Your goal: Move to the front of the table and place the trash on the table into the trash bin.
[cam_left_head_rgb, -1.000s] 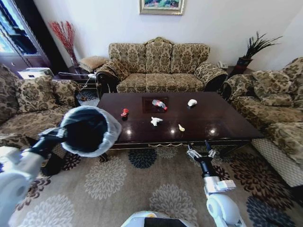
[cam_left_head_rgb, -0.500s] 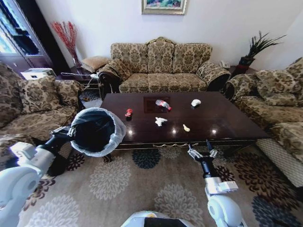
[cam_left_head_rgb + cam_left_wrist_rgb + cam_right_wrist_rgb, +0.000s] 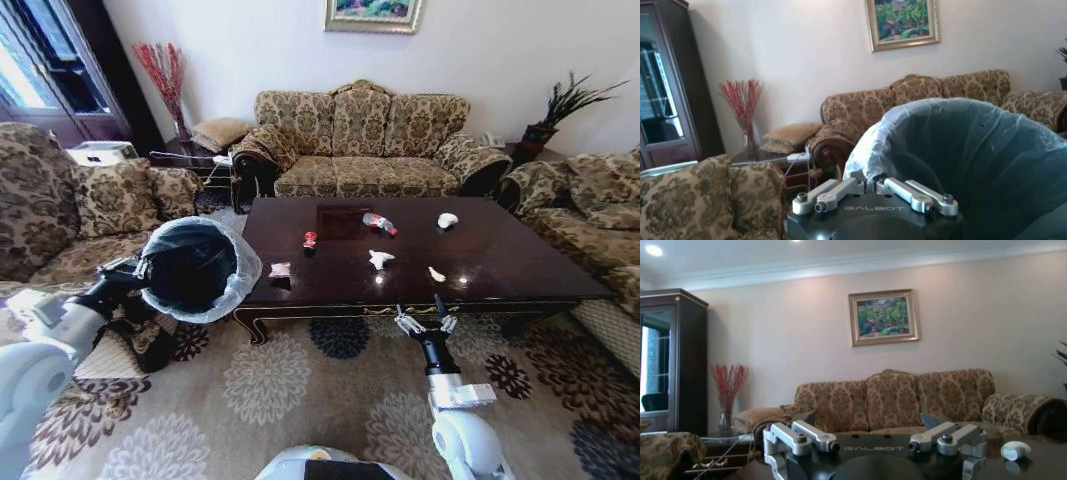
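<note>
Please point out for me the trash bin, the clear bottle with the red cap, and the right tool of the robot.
trash bin [image 3: 236, 262]: head view, on the whitish bag folded over its rim.
clear bottle [image 3: 379, 223]: head view, on the middle of its body, lying on the table.
right tool [image 3: 425, 319]: head view, midway between its open fingertips.

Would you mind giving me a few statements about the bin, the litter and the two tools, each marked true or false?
1. The left tool grips the rim of the trash bin, held off the floor beside the table. True.
2. The bottle with the red cap already lies inside the bin. False: it lies on the tabletop.
3. The right tool is open and holds nothing, just in front of the table's near edge. True.
4. The crumpled white paper is clamped in the right tool. False: it lies on the table, apart from the tool.
5. The bin is lined with a whitish plastic bag. True.
</note>
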### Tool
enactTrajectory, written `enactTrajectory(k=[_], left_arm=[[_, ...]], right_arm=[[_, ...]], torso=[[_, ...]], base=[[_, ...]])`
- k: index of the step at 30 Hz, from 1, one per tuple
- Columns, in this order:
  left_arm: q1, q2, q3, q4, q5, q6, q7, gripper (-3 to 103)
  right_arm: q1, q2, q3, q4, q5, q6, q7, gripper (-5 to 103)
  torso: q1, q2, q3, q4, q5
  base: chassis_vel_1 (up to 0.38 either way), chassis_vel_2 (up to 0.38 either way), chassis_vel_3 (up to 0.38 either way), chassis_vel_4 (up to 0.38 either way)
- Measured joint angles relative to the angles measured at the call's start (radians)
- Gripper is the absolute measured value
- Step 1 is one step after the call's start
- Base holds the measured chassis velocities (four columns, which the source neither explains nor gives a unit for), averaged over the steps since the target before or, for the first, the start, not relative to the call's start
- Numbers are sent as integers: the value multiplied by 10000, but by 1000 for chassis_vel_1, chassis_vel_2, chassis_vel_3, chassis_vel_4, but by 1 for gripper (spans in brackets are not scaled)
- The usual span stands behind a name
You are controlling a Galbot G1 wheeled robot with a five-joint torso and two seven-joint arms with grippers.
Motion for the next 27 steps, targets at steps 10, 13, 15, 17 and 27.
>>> enactTrajectory(k=[10, 13, 15, 17, 27], left_arm=[[1, -12, 11, -1, 1, -14, 22, 3], [0, -14, 10, 2, 5, -14, 19, 3], [1, -15, 11, 2, 5, -14, 19, 3], [1, -16, 13, 2, 6, -14, 20, 3], [2, -21, 15, 3, 11, -14, 21, 3]], right_arm=[[1, 2, 4, -4, 0, 0, 7, 100], [1, 3, 3, -4, 0, 0, 7, 100], [1, 3, 3, -4, 0, 0, 6, 100], [1, 2, 3, -4, 0, 0, 6, 100], [0, 0, 5, -5, 4, -4, 6, 100]], torso=[[1, 0, 1, -1, -8], [1, 0, 0, 2, -7], [0, 0, 0, 1, -3], [0, 0, 0, -3, -2], [1, 0, 0, 0, -3]], base=[[-27, -28, 12, 18], [0, 0, 0, 0], [0, 0, 0, 0], [0, 0, 0, 0], [0, 0, 0, 0]])
